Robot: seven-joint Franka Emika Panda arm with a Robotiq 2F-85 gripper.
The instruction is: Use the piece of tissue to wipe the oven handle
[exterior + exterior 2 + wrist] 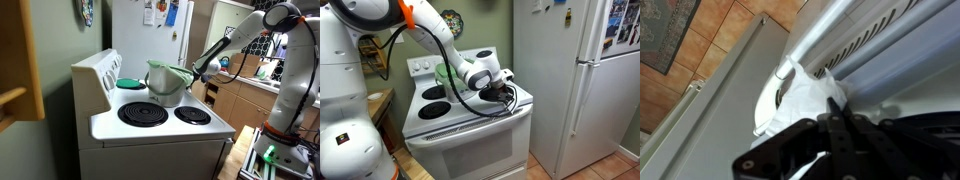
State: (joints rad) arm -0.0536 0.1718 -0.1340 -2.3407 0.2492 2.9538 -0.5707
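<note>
The white electric stove top [110,126] carries a pale plastic bucket with a green top [166,85] near its back edge. A flat teal round lid [130,83] lies beside it, toward the back corner.

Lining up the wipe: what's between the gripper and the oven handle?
Only the white tissue, bunched at the gripper's tips, lies before the oven handle. The wrist view shows it.

The robot arm [442,36] reaches from the left over the white stove [470,150], its pincer [498,92] low above the stovetop's right side, beside a tall refrigerator [575,90].
</note>
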